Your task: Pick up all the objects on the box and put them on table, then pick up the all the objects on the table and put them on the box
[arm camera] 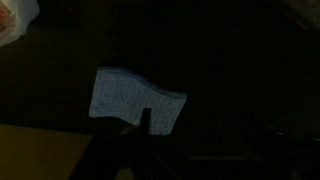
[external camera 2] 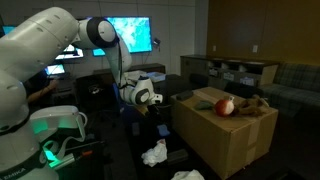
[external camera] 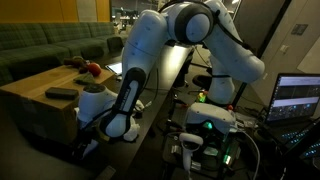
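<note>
One flat, pale-blue, partly covered piece [arm camera: 130, 98] on smooth black table [arm camera: 240, 70]; end effector [external camera 2: 150, 112] opening indiscernible.

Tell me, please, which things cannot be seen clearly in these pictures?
- Gripper: jaws too small and dark in both exterior views, lost in darkness in the wrist view.
- Pale blue piece: blurred in the wrist view; a dark shape covers its lower edge.
- White cloth: cut off by the wrist view's top left corner.
- Dark bar on the box: too small to identify.
</note>
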